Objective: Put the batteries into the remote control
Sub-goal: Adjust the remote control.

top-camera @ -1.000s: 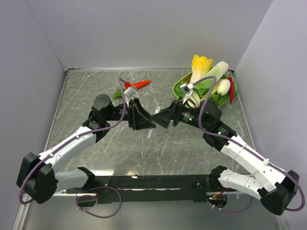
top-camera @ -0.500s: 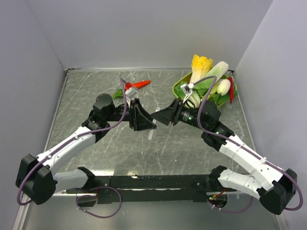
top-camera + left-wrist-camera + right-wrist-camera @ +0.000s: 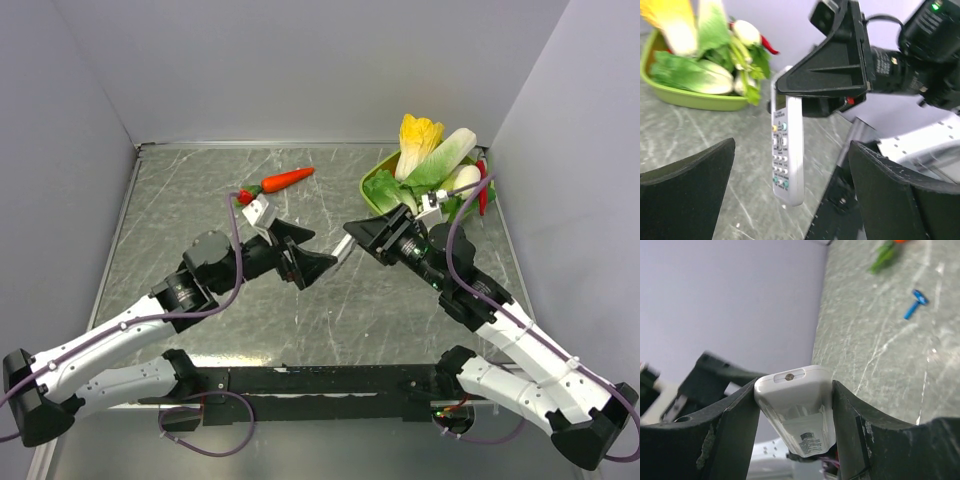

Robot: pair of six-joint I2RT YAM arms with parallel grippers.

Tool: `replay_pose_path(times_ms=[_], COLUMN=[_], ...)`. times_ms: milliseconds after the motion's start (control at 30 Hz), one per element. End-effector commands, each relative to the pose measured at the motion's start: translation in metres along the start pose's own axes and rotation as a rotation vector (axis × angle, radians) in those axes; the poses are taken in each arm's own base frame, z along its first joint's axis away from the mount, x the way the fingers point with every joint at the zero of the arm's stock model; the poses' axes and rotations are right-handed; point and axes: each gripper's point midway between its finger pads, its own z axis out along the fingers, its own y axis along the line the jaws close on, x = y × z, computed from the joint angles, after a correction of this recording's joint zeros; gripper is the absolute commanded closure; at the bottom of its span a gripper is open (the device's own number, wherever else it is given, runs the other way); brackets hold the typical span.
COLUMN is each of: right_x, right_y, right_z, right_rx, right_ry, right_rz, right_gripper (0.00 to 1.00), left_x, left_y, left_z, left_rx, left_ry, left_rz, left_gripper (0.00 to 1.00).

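Observation:
The white remote control hangs above the table, and my right gripper is shut on its upper end. In the right wrist view the remote control sits clamped between both fingers, plain back toward the camera, with my right gripper closed on its sides. Its button face shows in the left wrist view. My left gripper stands open just left of it, and in its own view my left gripper has fingers well clear on both sides. Two small blue batteries lie on the table.
A green basin full of toy vegetables sits at the back right, also seen as the basin behind the remote. An orange carrot lies at the back centre. The black base rail runs along the near edge.
My left gripper opened, let go of the remote and turned beside it. My right gripper closed on the remote and now carries it alone.

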Motion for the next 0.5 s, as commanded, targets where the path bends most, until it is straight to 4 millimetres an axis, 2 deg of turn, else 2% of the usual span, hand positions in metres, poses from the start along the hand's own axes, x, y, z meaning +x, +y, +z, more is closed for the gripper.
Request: replay_pose_path(times_ms=[0,133,333,467], right_x=[-0.018,-0.02,-0.023,-0.024], right_y=[-0.008,-0.011,-0.015,-0.015], right_z=[-0.007,-0.008,-0.012,-0.013], right_rx=[0.089,0.099,0.096,0.081], right_ry=[-0.1,-0.118,-0.151,-0.157], right_rz=[0.18,0.253,0.33,0.357], right_gripper=[1.0,1.0,1.0,1.0], left_x=[-0.005,0.008,0.023,0.031], left_y=[0.023,0.014,0.012,0.015], left_z=[0.003,0.013,0.026,0.032], left_rx=[-0.18,-0.181,-0.198,-0.208], left_ry=[-0.061,-0.037,-0.017,-0.012], left_rz=[0.073,0.117,0.15,0.14], left_gripper=[0.01,0.01,0.02,0.09])
